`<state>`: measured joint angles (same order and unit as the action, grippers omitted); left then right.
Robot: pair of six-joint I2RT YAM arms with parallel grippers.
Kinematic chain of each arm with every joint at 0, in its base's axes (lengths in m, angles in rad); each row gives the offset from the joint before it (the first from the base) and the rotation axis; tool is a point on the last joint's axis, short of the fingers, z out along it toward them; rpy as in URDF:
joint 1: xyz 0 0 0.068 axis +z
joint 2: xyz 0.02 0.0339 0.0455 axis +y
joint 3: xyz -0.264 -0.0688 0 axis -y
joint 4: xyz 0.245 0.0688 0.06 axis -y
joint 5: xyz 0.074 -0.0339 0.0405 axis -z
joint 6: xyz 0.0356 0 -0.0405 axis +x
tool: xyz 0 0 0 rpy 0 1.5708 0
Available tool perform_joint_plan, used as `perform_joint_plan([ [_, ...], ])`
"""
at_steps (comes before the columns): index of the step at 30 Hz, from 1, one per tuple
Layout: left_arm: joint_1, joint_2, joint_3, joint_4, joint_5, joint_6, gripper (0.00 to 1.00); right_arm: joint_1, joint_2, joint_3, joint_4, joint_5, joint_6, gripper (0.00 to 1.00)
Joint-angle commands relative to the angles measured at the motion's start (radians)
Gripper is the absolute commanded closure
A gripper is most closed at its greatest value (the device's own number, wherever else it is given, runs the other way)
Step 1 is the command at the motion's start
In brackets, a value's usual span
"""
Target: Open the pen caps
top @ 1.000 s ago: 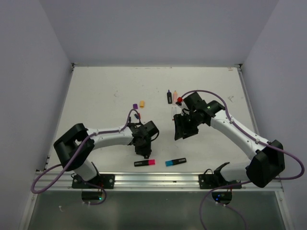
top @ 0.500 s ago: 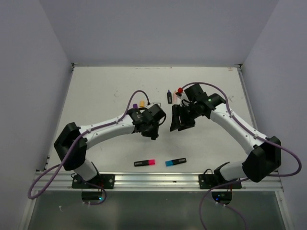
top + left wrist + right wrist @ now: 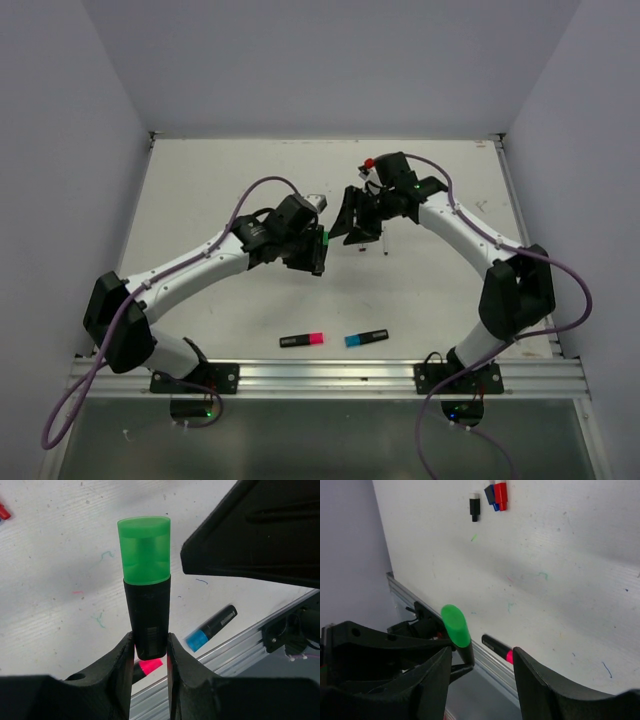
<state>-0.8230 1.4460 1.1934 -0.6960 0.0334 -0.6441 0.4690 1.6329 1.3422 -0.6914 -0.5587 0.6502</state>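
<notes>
My left gripper is shut on the black barrel of a highlighter pen held above the table. Its chunky green cap points away from the jaws and is still on. In the top view this cap sits between the left gripper and the right gripper. My right gripper is open and faces the cap, which lies just off its left finger without being pinched. A pink-capped pen and a blue-capped pen lie near the front edge.
Tiny black, blue and red caps lie on the table in the right wrist view. A red part sits on the right arm's wrist. A thin white pen lies under the right forearm. The metal rail runs along the front.
The left gripper has risen from near the front edge to mid-table with the green-capped pen. The right gripper has swung left to face it, with its jaws slightly wider.
</notes>
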Motion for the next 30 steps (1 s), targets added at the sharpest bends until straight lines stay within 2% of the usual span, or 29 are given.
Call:
perform_joint_plan([
  [1, 0.01, -0.026, -0.018, 0.079, 0.1, 0.044, 1.0, -0.004, 0.011, 0.052, 0.099, -0.063, 0.058, 0.44],
  [11, 0.027, -0.039, -0.025, 0.112, 0.161, 0.031, 1.0, 0.019, 0.042, 0.037, 0.136, -0.057, 0.074, 0.46],
  [18, 0.035, -0.053, -0.037, 0.131, 0.181, -0.005, 1.0, 0.036, 0.035, 0.006, 0.139, -0.049, 0.066, 0.55],
  [21, 0.036, -0.053, -0.04, 0.151, 0.2, -0.015, 1.0, 0.036, 0.033, 0.002, 0.128, -0.044, 0.057, 0.71],
  [22, 0.036, -0.053, -0.041, 0.156, 0.204, -0.02, 1.0, 0.036, 0.035, 0.002, 0.116, -0.046, 0.051, 0.84],
  [24, 0.038, -0.055, -0.051, 0.164, 0.214, -0.028, 1.0, 0.036, 0.031, 0.005, 0.107, -0.05, 0.045, 0.95],
  [25, 0.041, -0.055, -0.057, 0.17, 0.224, -0.032, 0.97, 0.036, 0.027, 0.005, 0.098, -0.055, 0.04, 1.0],
  [26, 0.048, -0.058, -0.066, 0.18, 0.247, -0.035, 0.91, 0.036, 0.022, 0.005, 0.096, -0.058, 0.037, 1.0],
  [27, 0.053, -0.065, -0.072, 0.188, 0.256, -0.045, 0.72, 0.034, 0.016, 0.003, 0.093, -0.058, 0.031, 1.0],
  [29, 0.067, -0.079, -0.103, 0.226, 0.298, -0.052, 0.47, 0.028, -0.002, -0.001, 0.087, -0.073, 0.022, 1.0],
  [30, 0.074, -0.096, -0.115, 0.243, 0.319, -0.058, 0.44, 0.019, -0.007, -0.012, 0.087, -0.085, 0.016, 1.0],
])
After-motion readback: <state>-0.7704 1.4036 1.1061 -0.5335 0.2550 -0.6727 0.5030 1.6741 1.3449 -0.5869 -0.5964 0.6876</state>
